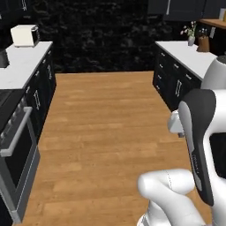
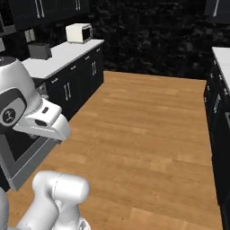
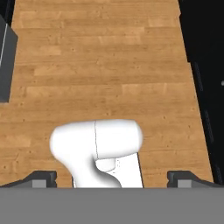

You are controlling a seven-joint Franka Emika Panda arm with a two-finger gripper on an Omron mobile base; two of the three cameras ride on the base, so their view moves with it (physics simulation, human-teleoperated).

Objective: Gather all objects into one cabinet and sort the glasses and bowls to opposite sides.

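The glasses and the bowls are out of view. A black wall cabinet [image 2: 218, 10] with a white vertical handle hangs at the top right edge, and it shows again as the cabinet [image 1: 165, 6]; whether it is the task's cabinet I cannot tell. My arm is folded over the base in the middle of the kitchen. In the hand view my gripper [image 3: 112, 178] looks down at the wooden floor and is open, with its two dark fingertips [image 3: 41, 178] far apart and nothing between them.
A white-topped counter [image 1: 22, 62] on the left carries a white microwave [image 1: 25, 35]; an oven [image 1: 15, 145] stands below it. The right counter [image 1: 185, 55], over black drawer units, holds a small plant [image 1: 190, 33]. Wooden floor [image 1: 101, 123] lies ahead.
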